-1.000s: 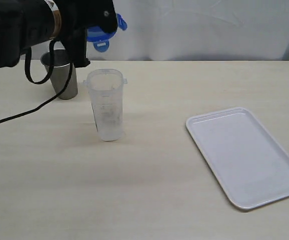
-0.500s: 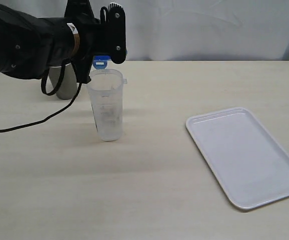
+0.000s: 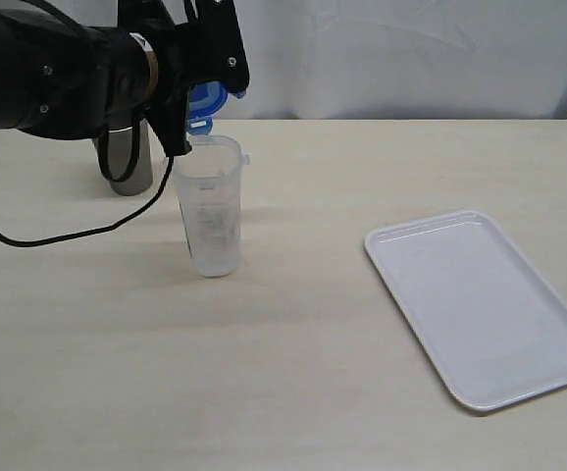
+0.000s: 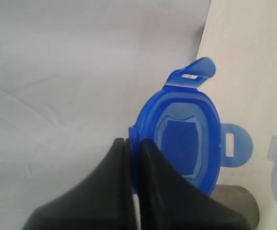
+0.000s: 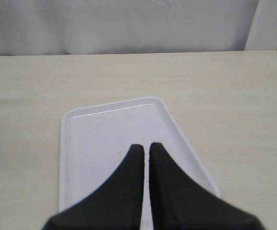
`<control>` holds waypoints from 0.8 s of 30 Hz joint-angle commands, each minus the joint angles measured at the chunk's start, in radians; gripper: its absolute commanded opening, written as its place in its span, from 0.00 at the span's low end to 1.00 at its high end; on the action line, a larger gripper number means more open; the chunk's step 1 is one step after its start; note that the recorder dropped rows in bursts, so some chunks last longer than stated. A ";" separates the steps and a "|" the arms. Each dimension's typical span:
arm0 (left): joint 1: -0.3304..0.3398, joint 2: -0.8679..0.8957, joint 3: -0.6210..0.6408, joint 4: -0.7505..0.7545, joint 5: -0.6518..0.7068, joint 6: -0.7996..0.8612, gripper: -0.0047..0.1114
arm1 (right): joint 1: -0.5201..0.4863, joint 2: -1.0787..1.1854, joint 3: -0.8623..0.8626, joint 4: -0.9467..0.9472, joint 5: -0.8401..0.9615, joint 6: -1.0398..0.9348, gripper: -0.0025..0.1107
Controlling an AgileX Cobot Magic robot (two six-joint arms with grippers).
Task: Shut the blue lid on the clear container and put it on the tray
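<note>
left gripper [image 4: 132, 143] pinching tilted blue lid [image 4: 182, 139] by its rim, just above clear container [image 3: 211, 211] | right gripper [image 5: 143, 147] fingers nearly together short of tray [image 5: 90, 143]

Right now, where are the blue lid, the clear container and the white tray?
blue lid [image 4: 179, 143], left wrist view, on the middle of the lid.
clear container [image 3: 210, 211], exterior view, on its side wall.
tray [image 3: 480, 304], exterior view, on its bare flat middle.
</note>
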 commanded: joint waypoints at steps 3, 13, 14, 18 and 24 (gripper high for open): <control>-0.062 -0.002 -0.005 -0.015 0.102 0.021 0.04 | -0.001 -0.004 0.002 0.005 -0.003 0.000 0.06; -0.093 -0.045 -0.005 -0.070 0.125 0.066 0.04 | -0.001 -0.004 0.002 0.005 -0.003 0.000 0.06; -0.093 -0.045 -0.005 -0.070 0.125 0.066 0.04 | -0.001 -0.004 0.002 0.005 -0.003 0.000 0.06; -0.093 -0.046 -0.001 -0.090 0.128 0.074 0.04 | -0.001 -0.004 0.002 0.005 -0.003 0.000 0.06; -0.089 -0.044 0.018 -0.066 0.081 0.065 0.04 | -0.001 -0.004 0.002 0.005 -0.003 0.000 0.06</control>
